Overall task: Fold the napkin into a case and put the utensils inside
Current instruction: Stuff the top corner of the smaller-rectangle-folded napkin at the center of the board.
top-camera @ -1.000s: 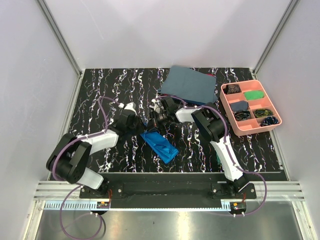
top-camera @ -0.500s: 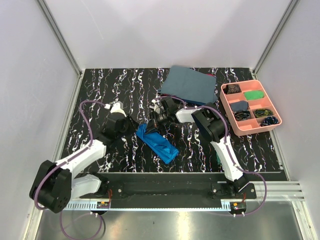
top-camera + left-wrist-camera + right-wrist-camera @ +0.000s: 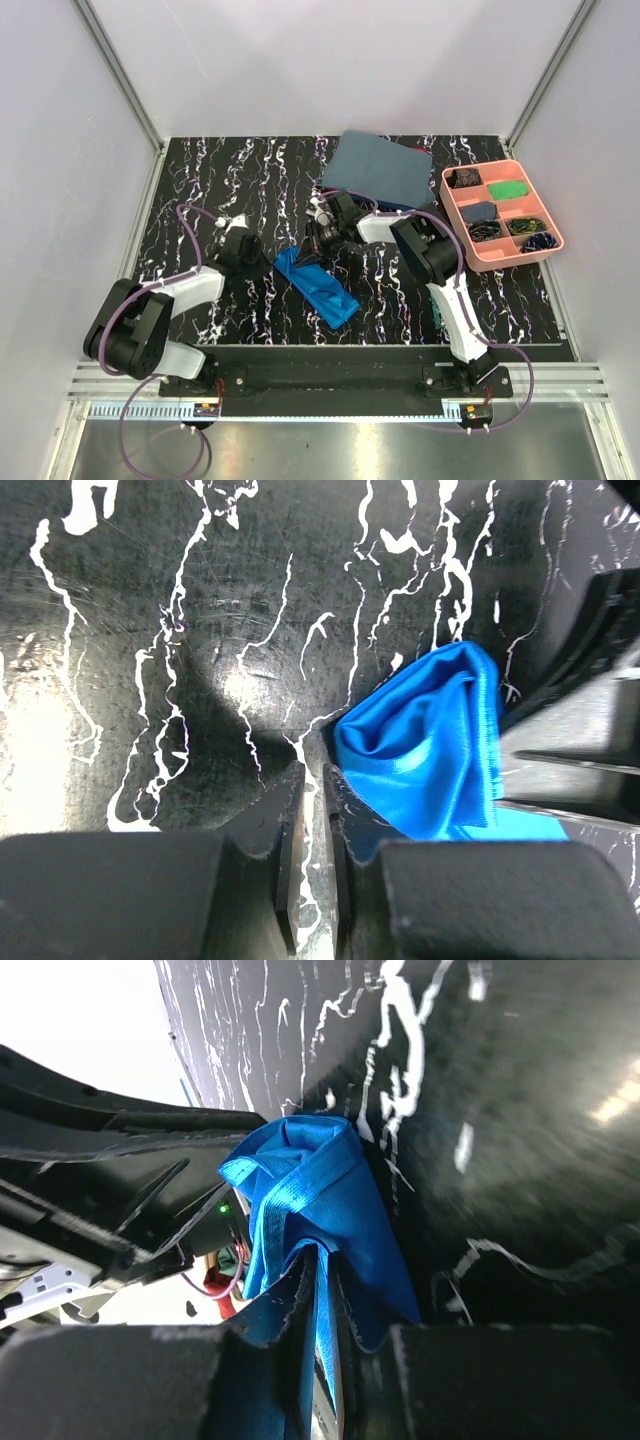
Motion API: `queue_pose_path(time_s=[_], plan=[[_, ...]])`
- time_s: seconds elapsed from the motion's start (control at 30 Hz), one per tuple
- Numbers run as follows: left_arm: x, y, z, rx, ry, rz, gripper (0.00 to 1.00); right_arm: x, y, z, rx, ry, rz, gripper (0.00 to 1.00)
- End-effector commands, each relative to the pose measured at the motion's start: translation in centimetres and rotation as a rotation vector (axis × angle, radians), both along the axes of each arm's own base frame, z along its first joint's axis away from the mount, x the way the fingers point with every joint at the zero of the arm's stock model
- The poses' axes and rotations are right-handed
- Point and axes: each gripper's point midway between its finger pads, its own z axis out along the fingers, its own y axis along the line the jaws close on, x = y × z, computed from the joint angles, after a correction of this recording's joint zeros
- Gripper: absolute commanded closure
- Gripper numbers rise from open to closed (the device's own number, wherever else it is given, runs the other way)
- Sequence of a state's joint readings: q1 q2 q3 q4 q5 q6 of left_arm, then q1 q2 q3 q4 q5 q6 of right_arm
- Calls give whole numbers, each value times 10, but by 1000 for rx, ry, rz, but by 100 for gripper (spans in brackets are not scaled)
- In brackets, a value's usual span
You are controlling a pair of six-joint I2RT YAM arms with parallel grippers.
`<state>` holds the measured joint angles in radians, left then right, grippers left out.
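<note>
At the bottom of the top view, the two arm bases are sitting side by side on the rail. Just above them, near the middle of the frame, the bright royal-blue, slightly shiny cloth napkin (image 3: 318, 287) is lying folded into a narrow strip on the black, white-veined marble table (image 3: 200, 190). Its long axis is running diagonally, with one end pointing to the upper left and the other to the lower right.

The left gripper (image 3: 312, 775) is sitting just left of the strip's upper-left end. Its fingers are standing almost together, and only bare table is showing in the thin slit between them. The bunched blue end is lying just beside the right-hand fingertip.

The right gripper (image 3: 322, 1260) is reaching that same end from the upper right. It is pinching a fold of the napkin, and blue cloth is filling the narrow gap between its fingers.

Farther back, a dull grey-blue cloth (image 3: 380, 168) is lying at the upper centre. A pink plastic compartment tray (image 3: 521, 258) is sitting at the right, well apart from the napkin.
</note>
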<state>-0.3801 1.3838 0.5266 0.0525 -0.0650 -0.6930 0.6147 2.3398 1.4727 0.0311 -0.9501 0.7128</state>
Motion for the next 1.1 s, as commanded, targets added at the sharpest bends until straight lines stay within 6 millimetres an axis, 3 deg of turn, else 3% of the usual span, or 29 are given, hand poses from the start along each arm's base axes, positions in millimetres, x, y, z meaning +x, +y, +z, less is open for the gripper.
queue_pose_path(time_s=[0.0, 0.37, 0.53, 0.87, 1.07], plan=[[20, -9, 13, -30, -66, -12, 86, 14, -7, 33, 27, -80, -23, 83], [22, -18, 37, -82, -115, -43, 88, 18, -5, 33, 18, -74, -21, 83], [27, -23, 36, -100, -100, -53, 88, 16, -2, 35, 19, -72, -15, 83], [35, -26, 9, -84, -38, -44, 90, 8, 19, 31, 37, -50, 18, 83], [33, -28, 2, -101, -26, -45, 92, 8, 35, 17, 56, -23, 20, 83]])
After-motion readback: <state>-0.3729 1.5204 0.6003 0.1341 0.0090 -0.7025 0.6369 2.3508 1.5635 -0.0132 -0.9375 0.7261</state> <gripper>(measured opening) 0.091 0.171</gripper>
